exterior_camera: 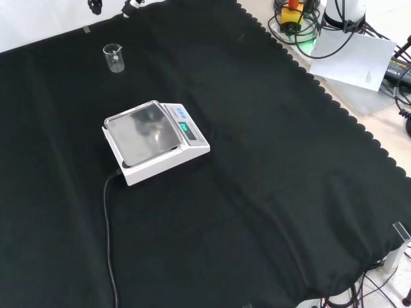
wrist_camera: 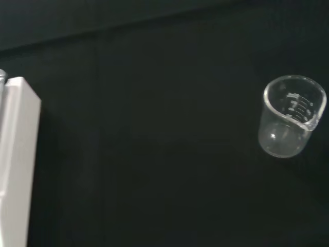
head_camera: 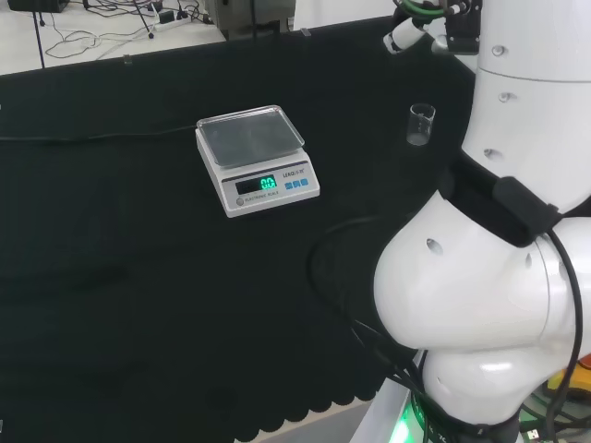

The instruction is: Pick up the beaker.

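Hand [head_camera: 404, 35] — black and white parts at the top of the head view, above the beaker and clear of it; whether its fingers are straight or curled cannot be told. Front view shows dark finger ends [exterior_camera: 95, 6] at the top edge, left of centre.

Head view, left to right: white digital scale [head_camera: 256, 160] with a steel pan and lit green display, mid-tabletop; then the small clear glass beaker [head_camera: 421, 125], upright and empty, well apart from the scale, just beside the arm's white link [head_camera: 531, 83].

Front view: beaker [exterior_camera: 113, 58] far and left, scale [exterior_camera: 154, 139] nearer, black cord trailing from it over the black cloth [exterior_camera: 270, 192].

Wrist view: beaker [wrist_camera: 291, 117] standing alone — printed graduations visible.
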### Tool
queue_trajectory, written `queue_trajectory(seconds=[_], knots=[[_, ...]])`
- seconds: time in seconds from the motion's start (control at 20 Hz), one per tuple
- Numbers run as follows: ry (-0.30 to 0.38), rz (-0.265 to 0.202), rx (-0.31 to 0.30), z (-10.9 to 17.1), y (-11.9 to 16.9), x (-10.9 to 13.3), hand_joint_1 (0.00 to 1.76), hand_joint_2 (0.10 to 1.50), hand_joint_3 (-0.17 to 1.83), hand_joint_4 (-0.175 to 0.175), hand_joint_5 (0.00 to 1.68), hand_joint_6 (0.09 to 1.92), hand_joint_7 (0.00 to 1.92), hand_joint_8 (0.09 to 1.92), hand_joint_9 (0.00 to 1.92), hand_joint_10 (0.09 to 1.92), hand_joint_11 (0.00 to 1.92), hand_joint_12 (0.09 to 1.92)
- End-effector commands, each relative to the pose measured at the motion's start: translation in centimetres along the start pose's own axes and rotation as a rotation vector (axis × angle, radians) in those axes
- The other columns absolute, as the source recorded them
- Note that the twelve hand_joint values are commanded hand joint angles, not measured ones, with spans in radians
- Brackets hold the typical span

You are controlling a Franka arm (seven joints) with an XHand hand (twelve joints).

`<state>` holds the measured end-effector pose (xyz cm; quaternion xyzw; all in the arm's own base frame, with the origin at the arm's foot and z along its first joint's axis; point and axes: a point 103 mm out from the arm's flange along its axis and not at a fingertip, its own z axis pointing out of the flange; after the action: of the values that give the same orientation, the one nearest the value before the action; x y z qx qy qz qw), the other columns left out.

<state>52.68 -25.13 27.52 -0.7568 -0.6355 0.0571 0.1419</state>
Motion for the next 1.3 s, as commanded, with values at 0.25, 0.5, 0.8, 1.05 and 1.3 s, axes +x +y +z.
queue_trajectory(seconds=[0.25, 0.5, 0.8, 1.05, 1.3], knots=[[0.064, 0.02, 0.066, 2.6, 2.7, -4.4, 0.65, 0.8, 0.47, -0.003, 0.51, 0.58, 0.36, 0.65, 0.48, 0.73, 0.0, 1.48], [0.081, 0.044, 0.098, 4.3, 4.3, -5.5, 0.66, 0.8, 0.47, -0.004, 0.51, 0.58, 0.36, 0.65, 0.48, 0.74, 0.0, 1.48], [0.103, 0.06, 0.113, 6.0, 6.1, -6.6, 0.67, 0.8, 0.47, -0.008, 0.51, 0.58, 0.36, 0.65, 0.48, 0.74, 0.0, 1.48], [0.098, 0.073, 0.133, 7.4, 6.7, -7.3, 0.68, 0.8, 0.47, -0.012, 0.51, 0.59, 0.36, 0.65, 0.48, 0.74, 0.0, 1.48], [0.111, 0.085, 0.202, 8.4, 7.2, -8.0, 0.66, 0.77, 0.45, -0.017, 0.45, 0.56, 0.33, 0.66, 0.43, 0.76, 0.0, 1.48]])
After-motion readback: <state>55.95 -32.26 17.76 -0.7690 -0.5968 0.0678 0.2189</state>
